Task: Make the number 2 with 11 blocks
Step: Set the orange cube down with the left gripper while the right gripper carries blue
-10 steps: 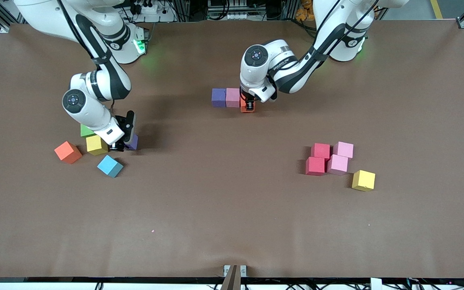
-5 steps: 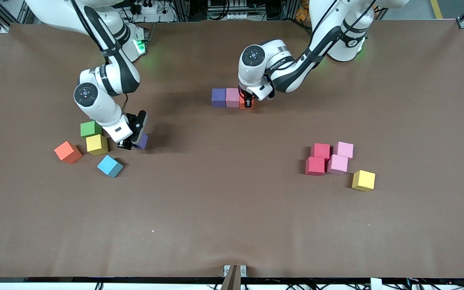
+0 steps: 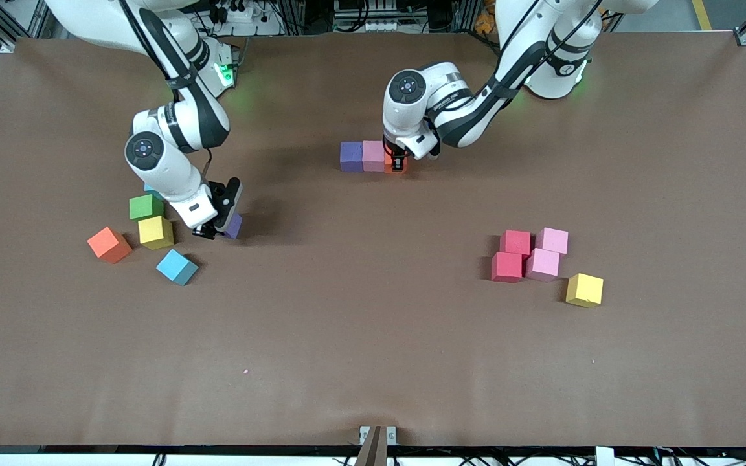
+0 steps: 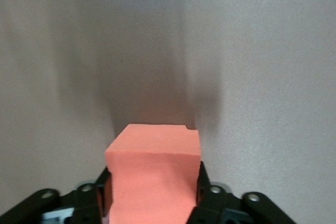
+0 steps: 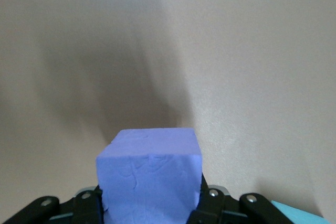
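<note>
The brown table is dotted with loose cubes: two red and two pink clustered toward the left arm's end, a yellow cube beside them. A row of purple cube, pink cube and orange cube is started; the orange one is straddled by the left gripper, grip can't be told. A second purple cube is clamped in the right gripper.

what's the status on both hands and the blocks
Right hand shut on purple block, lifted. Left hand around orange block, beside pink block. Nothing blocking.
</note>
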Robot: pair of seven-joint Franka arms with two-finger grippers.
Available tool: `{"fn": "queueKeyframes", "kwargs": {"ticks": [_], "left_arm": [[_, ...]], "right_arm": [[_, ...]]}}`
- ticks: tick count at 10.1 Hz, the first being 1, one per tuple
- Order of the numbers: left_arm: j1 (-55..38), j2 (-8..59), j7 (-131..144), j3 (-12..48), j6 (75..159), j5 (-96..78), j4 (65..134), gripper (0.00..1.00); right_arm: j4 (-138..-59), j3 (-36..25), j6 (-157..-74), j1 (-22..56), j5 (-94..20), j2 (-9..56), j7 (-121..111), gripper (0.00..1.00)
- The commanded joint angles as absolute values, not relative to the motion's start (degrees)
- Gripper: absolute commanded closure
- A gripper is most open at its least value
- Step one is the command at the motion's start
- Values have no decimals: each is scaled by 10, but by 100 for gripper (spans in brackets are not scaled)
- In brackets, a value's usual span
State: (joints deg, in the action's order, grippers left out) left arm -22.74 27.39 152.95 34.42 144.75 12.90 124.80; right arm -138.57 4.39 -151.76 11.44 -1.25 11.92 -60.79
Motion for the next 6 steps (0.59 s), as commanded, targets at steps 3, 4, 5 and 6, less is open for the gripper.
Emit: {"fn": "queueKeyframes", "kwargs": {"ticks": [3,4,5,6], "left_arm": [[-231,239,1545,344,1457,150,1268,0],[-230,227,1542,344,1456,150,1274,0],[-227,213,1539,347,1455,150,1275,0],[-223,197,1538,351,1453,150,1280,0]], "right_arm": [[-1390,44,-1505,126,-12,106,-578,74],[-1390,44,-1504,132,-11,106,-548,74],[-1390,44,-1503,147,-11,106,-521,74],[-1390,44,-1502,153,-11,106,-503,75]]}}
